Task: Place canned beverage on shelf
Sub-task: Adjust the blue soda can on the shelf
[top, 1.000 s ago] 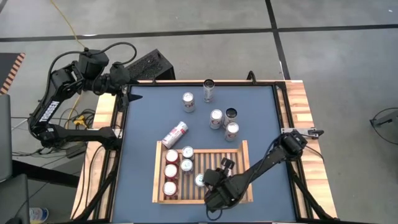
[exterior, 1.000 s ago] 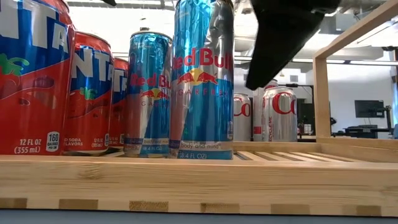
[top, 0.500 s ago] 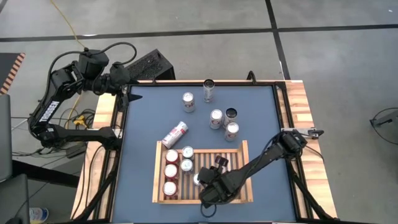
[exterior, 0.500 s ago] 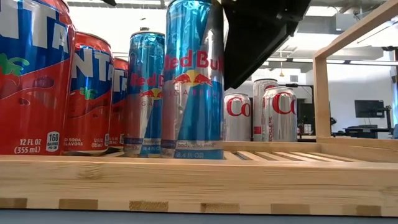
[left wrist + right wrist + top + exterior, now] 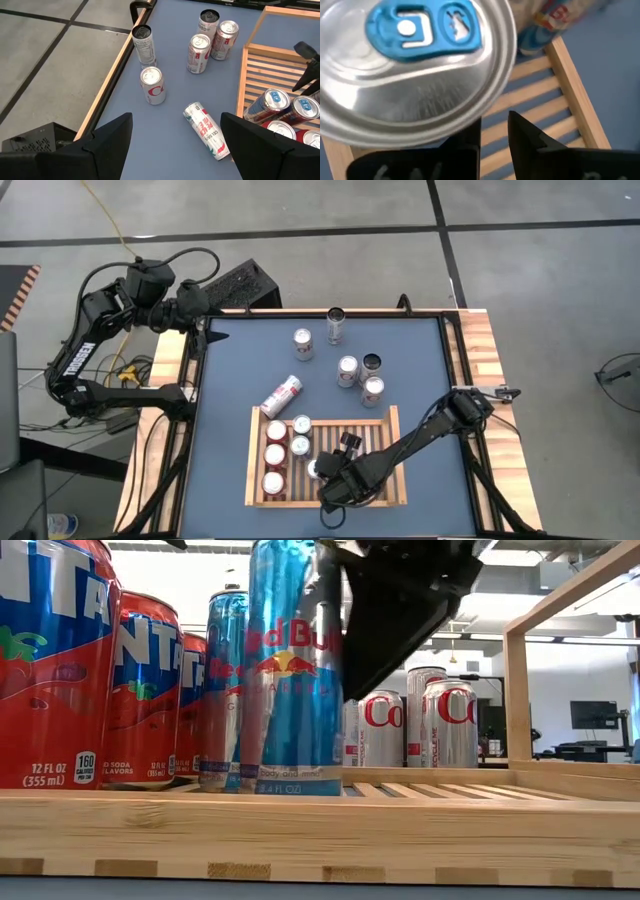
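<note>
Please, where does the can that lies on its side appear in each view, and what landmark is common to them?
High view: the lying can is on the blue table, just beyond the shelf's far left corner.
Left wrist view: low in the middle, beside the shelf's rim.
Low view: not in it.
Right wrist view: not seen in it.
Shared landmark: the shelf, also in the low and right wrist views.
</note>
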### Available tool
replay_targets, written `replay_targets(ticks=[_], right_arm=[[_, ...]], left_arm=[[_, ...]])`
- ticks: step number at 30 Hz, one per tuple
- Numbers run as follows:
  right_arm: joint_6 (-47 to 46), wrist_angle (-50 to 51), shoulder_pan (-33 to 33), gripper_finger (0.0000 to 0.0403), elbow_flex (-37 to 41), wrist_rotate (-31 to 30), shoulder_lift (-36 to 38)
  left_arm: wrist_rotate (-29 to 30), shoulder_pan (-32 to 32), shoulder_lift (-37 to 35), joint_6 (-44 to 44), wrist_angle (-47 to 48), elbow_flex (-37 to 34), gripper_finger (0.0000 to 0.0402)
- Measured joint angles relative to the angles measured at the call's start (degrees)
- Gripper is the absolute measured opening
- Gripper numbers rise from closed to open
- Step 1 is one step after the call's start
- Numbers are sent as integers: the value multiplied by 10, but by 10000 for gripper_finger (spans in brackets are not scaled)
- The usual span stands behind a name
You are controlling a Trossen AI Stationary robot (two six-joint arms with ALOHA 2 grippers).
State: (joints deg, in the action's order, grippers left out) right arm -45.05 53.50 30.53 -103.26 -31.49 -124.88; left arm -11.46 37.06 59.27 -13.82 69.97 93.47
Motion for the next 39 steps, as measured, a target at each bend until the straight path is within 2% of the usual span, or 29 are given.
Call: replay_targets(ticks=[4, 12, 18, 24, 39], right_arm=[[34, -34, -8, 71, 0, 6, 0], [36, -27, -12, 71, 0, 15, 0], [-24, 15, 6, 68, 0, 14, 0], [-36, -8, 26, 52, 0, 18, 0], [20, -66, 2, 8, 0, 16, 0]], left_arm=[[0, 0, 0, 0, 0, 0, 291], [0, 0, 0, 0, 0, 0, 291], [0, 0, 0, 0, 0, 0, 291], [0, 0, 0, 0, 0, 0, 291], [-1, 0, 0, 8, 0, 0, 291]])
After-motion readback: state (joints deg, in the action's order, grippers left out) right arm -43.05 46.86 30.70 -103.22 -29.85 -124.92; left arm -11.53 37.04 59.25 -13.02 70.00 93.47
